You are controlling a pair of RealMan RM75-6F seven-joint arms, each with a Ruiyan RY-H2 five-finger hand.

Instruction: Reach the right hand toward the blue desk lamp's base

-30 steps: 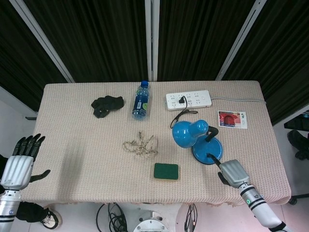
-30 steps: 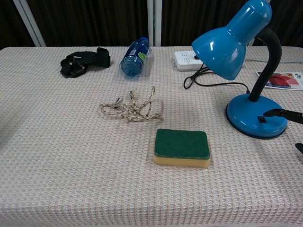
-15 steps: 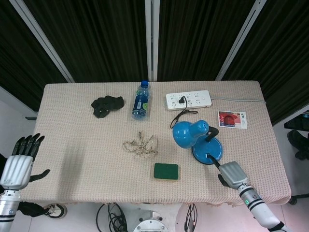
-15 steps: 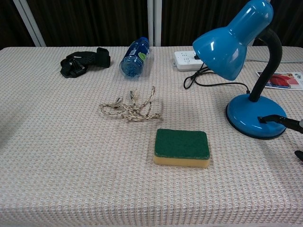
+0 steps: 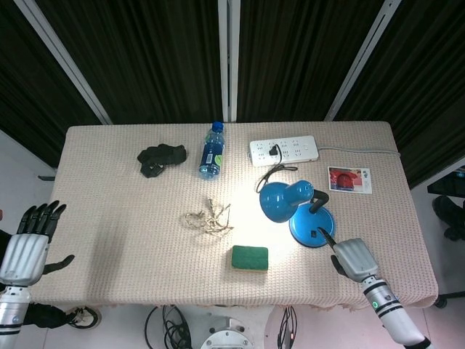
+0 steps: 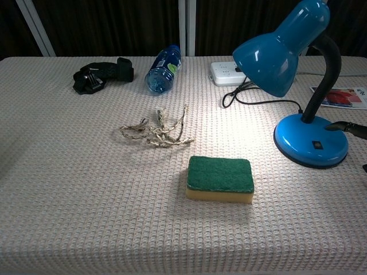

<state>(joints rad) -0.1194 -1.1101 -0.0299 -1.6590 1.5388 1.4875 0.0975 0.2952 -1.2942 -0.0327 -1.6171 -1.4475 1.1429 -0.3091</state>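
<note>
One extended finger of the right hand (image 5: pixel 353 257) reaches onto the near-right edge of the lamp base (image 6: pixel 311 139); in the chest view the dark fingertip (image 6: pixel 337 126) lies over the base top, contact likely but not certain. Nothing is held; whether the other fingers are curled or spread cannot be told. The blue desk lamp (image 5: pixel 294 209) stands upright on the right half of the tabletop (image 5: pixel 116 218), lit, shade (image 6: pixel 276 48) tipped down toward the green sponge (image 6: pixel 220 179). Judgement: the round base looks weighted and rigid, smooth painted surface, likely slippery under a fingertip. The gooseneck (image 6: pixel 324 74) will flex, so a poor place to push. Best contact is the flat base top near the switch (image 6: pixel 315 144). The cord (image 6: pixel 258 102) runs to the power strip (image 5: pixel 284 150); it may drag. Left hand (image 5: pixel 27 244) idles beyond the left table edge, fingers apart, empty.
</note>
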